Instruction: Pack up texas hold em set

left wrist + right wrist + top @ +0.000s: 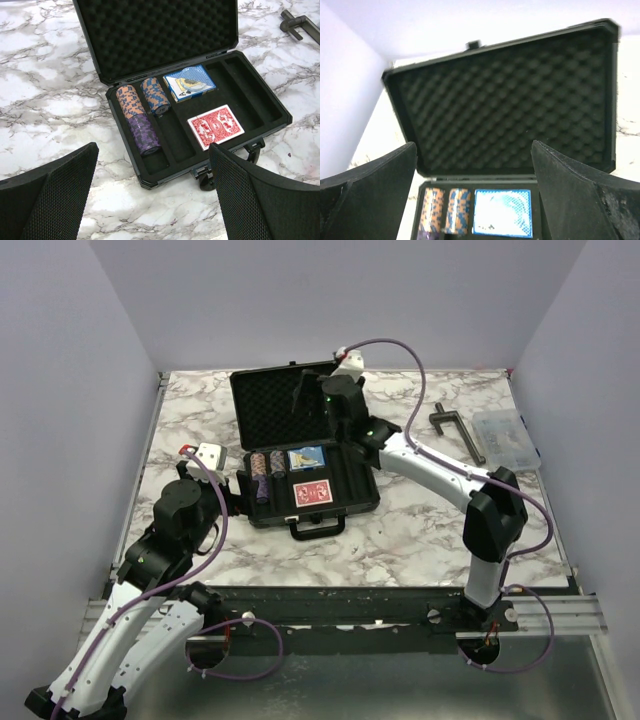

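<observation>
Top view: right arm (430, 462) covers the right side of the case (270, 415) lid and the tray's far right corner. Clear box (505, 437) right of the case: contents too small to tell.
Left wrist: lid (160, 35) top cropped by the frame edge. Handle (254, 148) partly behind a finger (260, 200) of the left gripper (153, 145). Tool (298, 24) right of the case cropped.
Right wrist: soft focus, blue deck (502, 212) print unreadable. Chip stacks (445, 210) and tray front cropped at the bottom.
</observation>
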Controlling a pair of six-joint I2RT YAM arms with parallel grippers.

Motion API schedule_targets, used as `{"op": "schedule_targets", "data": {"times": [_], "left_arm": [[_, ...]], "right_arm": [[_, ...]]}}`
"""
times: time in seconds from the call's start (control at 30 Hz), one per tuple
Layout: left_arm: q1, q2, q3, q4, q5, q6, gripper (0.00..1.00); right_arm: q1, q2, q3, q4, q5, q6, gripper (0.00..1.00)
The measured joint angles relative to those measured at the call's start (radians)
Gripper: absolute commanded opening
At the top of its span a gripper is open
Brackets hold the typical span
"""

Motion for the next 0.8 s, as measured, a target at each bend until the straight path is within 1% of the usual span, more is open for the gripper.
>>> {"op": "schedule_targets", "data": {"times": [0.13,0.2,0.3,0.5,0.6,0.8], "left_arm": [[0.0,-0.002,0.0,0.0,0.0,0.0,0.91],[0.0,-0.002,0.0,0.0,0.0,0.0,0.91],[0.0,-0.002,0.0,0.0,0.0,0.0,0.91],[0.0,-0.002,0.0,0.0,0.0,0.0,0.91],[0.0,-0.002,0.0,0.0,-0.001,0.0,0.91],[0.0,-0.002,0.0,0.0,-0.001,0.001,0.91]], "right_arm": [[-0.089,0.003,0.015,-0.021,-0.012,0.191,0.9],[-0.129,0.014,0.038,-0.03,-0.026,0.281,0.89],[-0.178,0.058,0.117,-0.038,-0.035,0.39,0.88],[-0.207,0.164,0.291,-0.097,-0.053,0.554,0.82],[-0.217,0.224,0.369,-0.144,-0.056,0.624,0.75],[-0.241,0.299,0.422,-0.193,-0.067,0.72,0.7]]}}
